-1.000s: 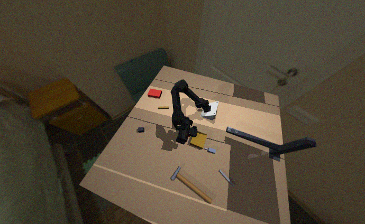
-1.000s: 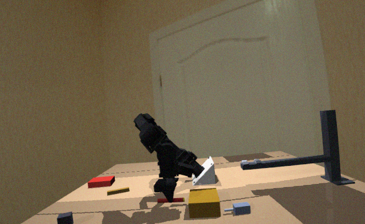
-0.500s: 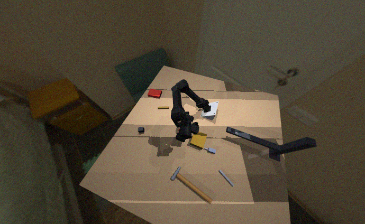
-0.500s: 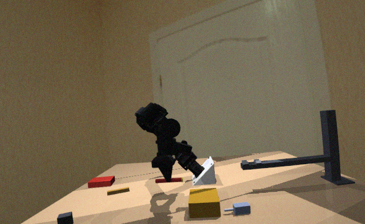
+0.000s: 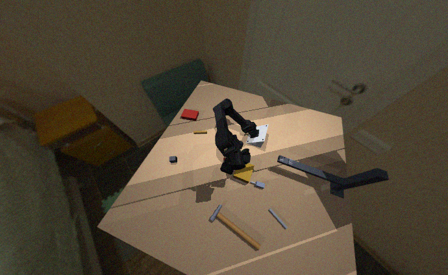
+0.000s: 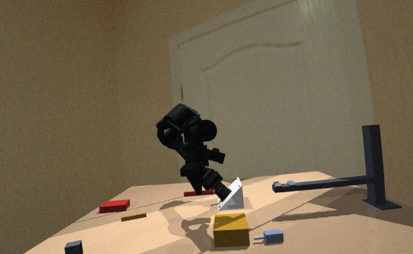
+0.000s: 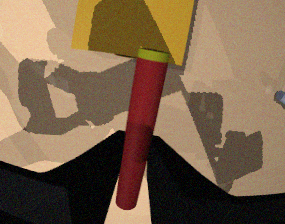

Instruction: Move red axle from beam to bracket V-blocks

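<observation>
With yellow beam (image 5: pixel 243 173) (image 6: pixel 231 230) (image 7: pixel 133 30) standing apart, gripper (image 6: pixel 199 192) (image 7: pixel 137 140) clamps red axle (image 6: pixel 191 193) (image 7: pixel 145 100).

The axle (image 7: pixel 142 120) is showing deep red with a yellow-green end band. At lower centre of the exterior frame, the block (image 6: pixel 231 235) (image 5: pixel 243 173) (image 7: pixel 135 30) is glowing golden yellow; at right, the bracket (image 6: pixel 373 163) (image 5: pixel 308 168) is appearing dark blue-grey.

no lettering, label, brand, number or sign can be read in any view; the surfaces that show carry only plain colour, shadow and a few dark dots.
</observation>
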Robot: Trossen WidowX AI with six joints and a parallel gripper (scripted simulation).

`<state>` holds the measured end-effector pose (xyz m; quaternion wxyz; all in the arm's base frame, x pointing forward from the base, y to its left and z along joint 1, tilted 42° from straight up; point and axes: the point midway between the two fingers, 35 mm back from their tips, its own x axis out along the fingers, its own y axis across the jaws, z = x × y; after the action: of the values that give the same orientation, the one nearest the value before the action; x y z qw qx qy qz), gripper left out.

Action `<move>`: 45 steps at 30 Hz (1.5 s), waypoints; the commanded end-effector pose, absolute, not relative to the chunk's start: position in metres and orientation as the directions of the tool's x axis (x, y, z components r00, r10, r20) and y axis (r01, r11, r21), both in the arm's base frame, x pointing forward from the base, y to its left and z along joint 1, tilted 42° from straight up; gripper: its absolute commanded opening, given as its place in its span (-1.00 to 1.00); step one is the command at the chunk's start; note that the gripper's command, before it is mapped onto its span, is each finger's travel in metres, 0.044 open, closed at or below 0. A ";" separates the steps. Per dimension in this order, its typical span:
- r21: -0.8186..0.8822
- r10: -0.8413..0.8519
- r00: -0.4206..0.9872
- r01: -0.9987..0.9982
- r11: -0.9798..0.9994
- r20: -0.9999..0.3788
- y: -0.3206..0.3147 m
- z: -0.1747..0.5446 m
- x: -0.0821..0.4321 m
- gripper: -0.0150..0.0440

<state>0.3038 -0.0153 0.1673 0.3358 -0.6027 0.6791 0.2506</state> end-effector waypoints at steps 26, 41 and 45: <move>-0.035 -0.611 -0.071 -0.987 0.160 -0.788 0.172 0.025 0.267 -0.49; -0.041 -0.645 -0.086 -0.983 0.179 -0.760 0.227 -0.036 0.205 -0.49; -0.041 -0.645 -0.086 -0.983 0.179 -0.760 0.227 -0.035 0.206 -0.49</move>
<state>0.2045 0.2250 -0.0338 0.3269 -0.5931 0.6899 0.2558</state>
